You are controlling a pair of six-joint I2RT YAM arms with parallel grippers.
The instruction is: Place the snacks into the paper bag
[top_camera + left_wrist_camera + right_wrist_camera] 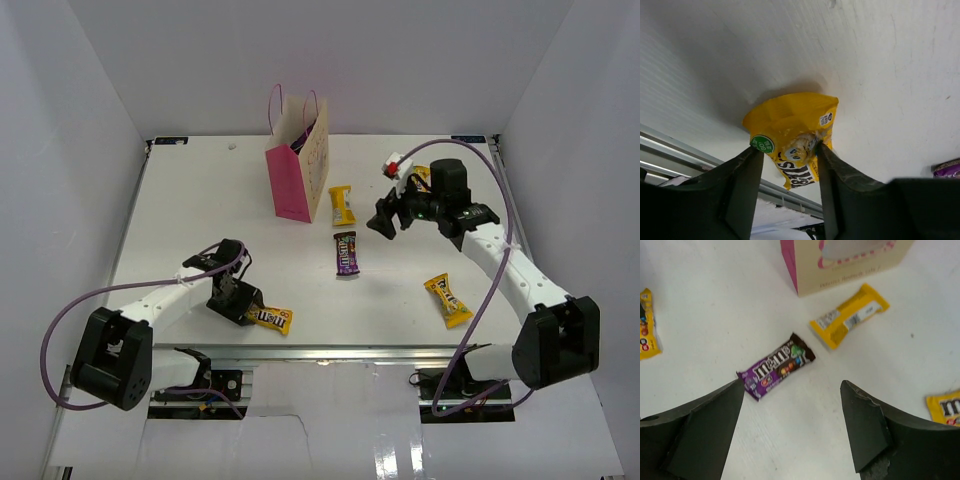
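The pink paper bag (296,172) (840,265) stands upright at the back centre. A yellow pack (271,319) (792,125) lies near the front edge. My left gripper (243,305) (788,148) is closing on it, with both fingers against its crumpled sides. A second yellow pack (342,205) (849,316) lies right of the bag. The dark purple pack (346,252) (776,365) lies in front of that one. My right gripper (384,222) (792,385) hangs open above the table, right of the purple pack, with nothing in it. A third yellow pack (447,300) lies at the front right.
A yellow pack (421,176) sits behind the right wrist. White walls close in the table on three sides. A metal rail (330,352) runs along the front edge. Purple cables trail from both arms.
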